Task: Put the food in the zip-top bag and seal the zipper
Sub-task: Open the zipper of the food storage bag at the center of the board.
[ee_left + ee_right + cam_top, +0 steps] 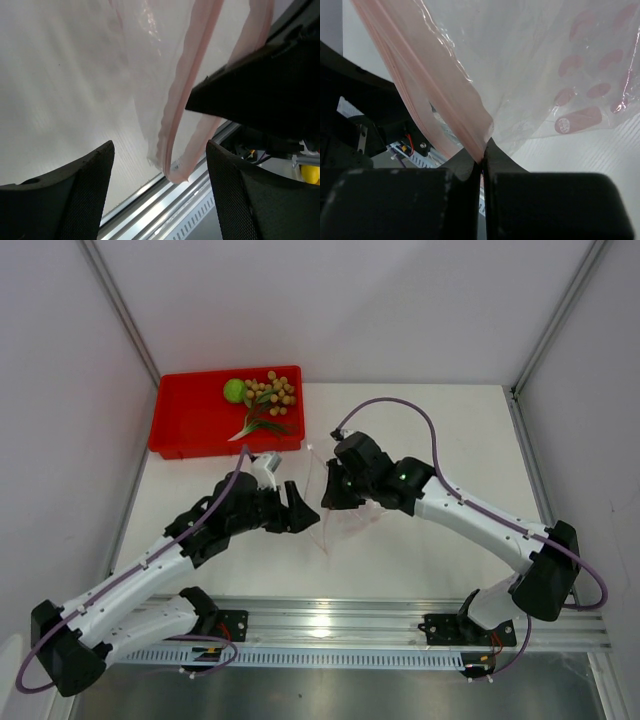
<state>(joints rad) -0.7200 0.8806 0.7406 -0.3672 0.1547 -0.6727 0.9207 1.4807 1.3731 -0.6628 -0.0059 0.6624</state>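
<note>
— How's the light?
— Bright, even, from overhead; the white worktop (470, 430) nearly washes out, and the arms (150, 570) throw only faint soft shadows.
— Glare?
— Small glints on the bag (520, 65) film in the right wrist view, one on the rail (320, 632) too.
— Focus?
— Overhead is sharp. Both wrist views are soft up close: the left pincer (159, 145) is dark, edges blurred
</note>
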